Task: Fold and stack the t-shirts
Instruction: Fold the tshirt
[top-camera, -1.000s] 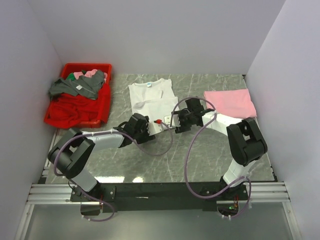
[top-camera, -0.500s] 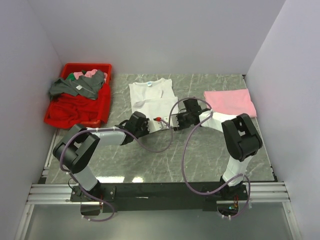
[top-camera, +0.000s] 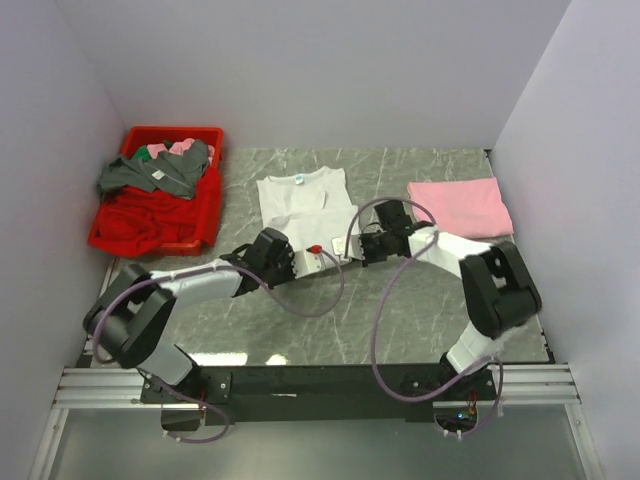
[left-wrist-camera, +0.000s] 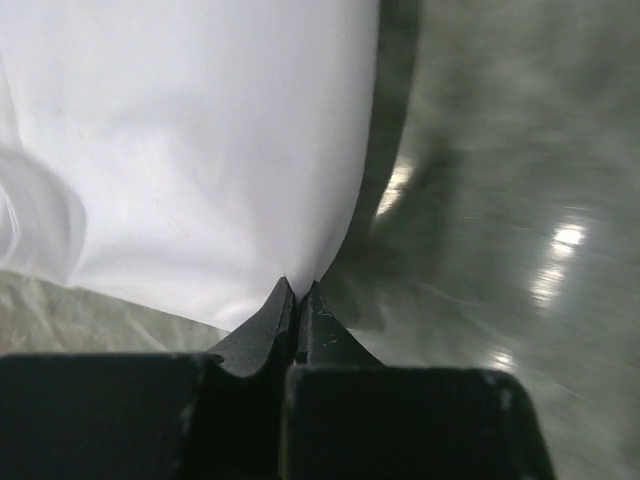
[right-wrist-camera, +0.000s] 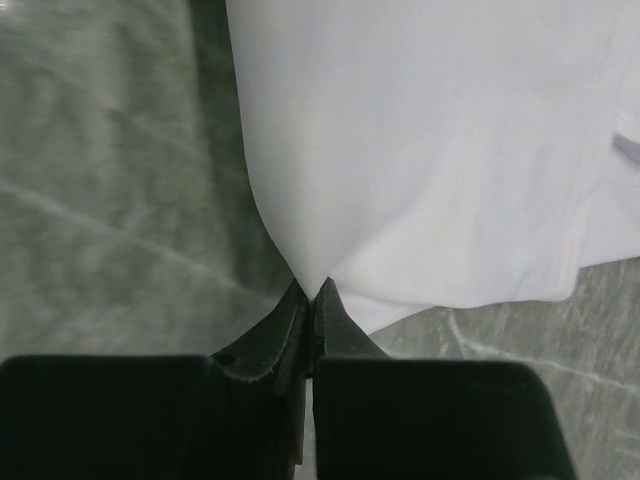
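Note:
The white t-shirt (top-camera: 300, 195) lies flat at the middle back of the table, neck label away from me. My left gripper (top-camera: 305, 258) is shut on its near hem; in the left wrist view the white cloth (left-wrist-camera: 200, 150) runs pinched into the closed fingertips of that gripper (left-wrist-camera: 298, 292). My right gripper (top-camera: 358, 248) is shut on the same hem further right. The right wrist view shows the cloth (right-wrist-camera: 430, 150) drawn to a point between the tips of this gripper (right-wrist-camera: 315, 292). The pink t-shirt (top-camera: 460, 205) lies folded at the back right.
A red bin (top-camera: 205, 215) at the back left holds a heap of red, grey and pink clothes, some hanging over its rim. White walls close in the marble table (top-camera: 400, 320) on three sides. Both arms' cables loop over the table's middle.
Both grippers have gone from open to shut on the white t-shirt's near hem. The arms have shifted slightly and the shirt's near edge is drawn a little toward me.

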